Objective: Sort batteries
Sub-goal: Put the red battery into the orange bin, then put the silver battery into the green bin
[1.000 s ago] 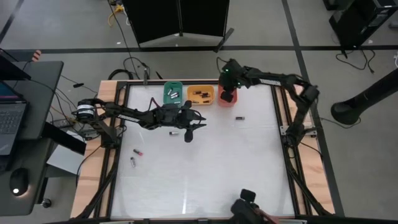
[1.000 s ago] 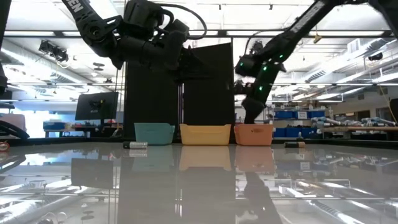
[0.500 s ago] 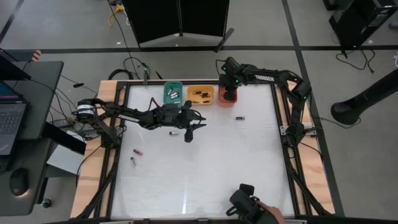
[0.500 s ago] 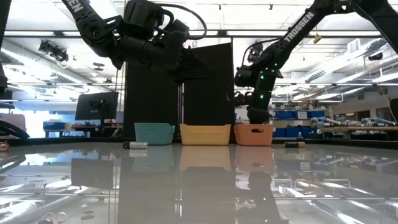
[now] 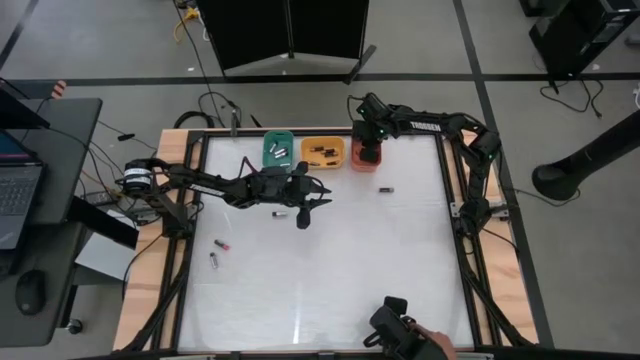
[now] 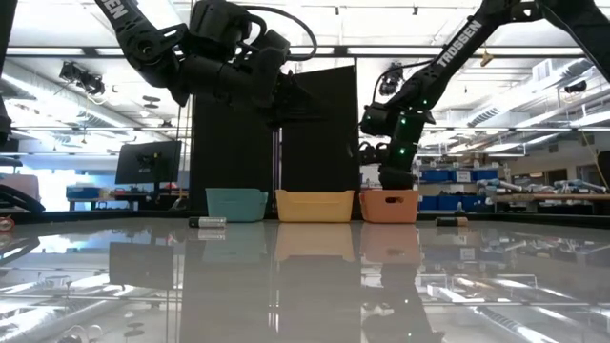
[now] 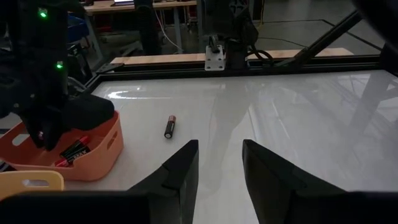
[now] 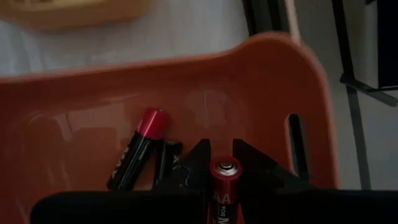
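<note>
My right gripper point(image 8: 219, 153) reaches down into the red tray point(image 5: 365, 160) at the table's far edge and is shut on a red-banded AA battery point(image 8: 224, 180). Two more batteries point(image 8: 140, 149) lie on that tray's floor. The green tray point(image 5: 279, 150) and the orange tray point(image 5: 322, 151) stand to its left, with batteries in them. My left gripper point(image 7: 217, 163) is open and hovers above the table's middle-left point(image 5: 305, 207). Loose batteries lie flat on the table: one point(image 5: 386, 188) near the red tray, one point(image 5: 280, 213) beside the left gripper, and two point(image 5: 217, 251) toward the left edge. My right gripper pinches the AA battery between its two fingers, coming from above and pointing down. The battery lies along the fingers, and its button end point(image 8: 225, 166) faces up, away from the tray floor. Whether it touches the floor, I cannot tell.
The white tabletop point(image 5: 330, 280) has a black frame rail around it. A person's hand with a dark device point(image 5: 400, 335) shows at the near edge. Cables and a laptop desk stand left of the table.
My right gripper has come down into the red tray and tipped from a slant to pointing straight down, with its arm folding in closer. The left arm and the loose batteries have kept still.
</note>
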{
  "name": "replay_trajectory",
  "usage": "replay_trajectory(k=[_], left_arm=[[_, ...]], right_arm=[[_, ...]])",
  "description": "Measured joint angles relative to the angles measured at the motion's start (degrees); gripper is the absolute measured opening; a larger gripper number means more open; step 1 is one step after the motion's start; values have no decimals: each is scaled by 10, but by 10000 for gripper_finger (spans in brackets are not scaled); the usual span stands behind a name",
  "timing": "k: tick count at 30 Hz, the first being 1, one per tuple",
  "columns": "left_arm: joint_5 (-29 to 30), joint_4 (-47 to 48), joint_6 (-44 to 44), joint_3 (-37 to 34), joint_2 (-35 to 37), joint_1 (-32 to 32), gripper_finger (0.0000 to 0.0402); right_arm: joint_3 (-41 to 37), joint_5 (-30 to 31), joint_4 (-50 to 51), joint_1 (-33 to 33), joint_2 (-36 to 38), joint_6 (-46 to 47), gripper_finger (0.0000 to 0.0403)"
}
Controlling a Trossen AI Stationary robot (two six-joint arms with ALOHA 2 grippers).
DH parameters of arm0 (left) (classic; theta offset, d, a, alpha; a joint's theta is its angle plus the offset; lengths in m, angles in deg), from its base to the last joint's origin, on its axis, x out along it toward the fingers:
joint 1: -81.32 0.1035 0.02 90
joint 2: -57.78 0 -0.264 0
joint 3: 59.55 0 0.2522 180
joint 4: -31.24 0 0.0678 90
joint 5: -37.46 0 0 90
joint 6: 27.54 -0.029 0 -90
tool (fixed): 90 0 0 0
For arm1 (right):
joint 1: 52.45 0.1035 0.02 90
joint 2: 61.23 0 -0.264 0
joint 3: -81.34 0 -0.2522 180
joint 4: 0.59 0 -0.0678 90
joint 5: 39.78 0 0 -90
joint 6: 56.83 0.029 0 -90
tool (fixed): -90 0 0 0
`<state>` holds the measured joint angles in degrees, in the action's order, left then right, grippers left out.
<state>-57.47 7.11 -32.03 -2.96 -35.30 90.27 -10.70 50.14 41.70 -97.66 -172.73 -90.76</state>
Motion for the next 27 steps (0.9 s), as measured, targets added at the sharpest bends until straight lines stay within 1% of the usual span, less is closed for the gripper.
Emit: replay_trajectory(k=[5, 10, 17, 27], left_arm=[[0, 0, 0, 0, 0, 0, 131], [6, 0, 0, 0, 0, 0, 131], [6, 0, 0, 0, 0, 0, 131], [5, 2, 0, 0, 0, 0, 131]], right_arm=[[-10, 0, -3, -1, 0, -1, 62], [-17, -11, -15, -2, 0, -1, 73], [-17, -19, -33, -3, 0, -1, 69], [-17, -19, -42, -3, 0, 7, 96]])
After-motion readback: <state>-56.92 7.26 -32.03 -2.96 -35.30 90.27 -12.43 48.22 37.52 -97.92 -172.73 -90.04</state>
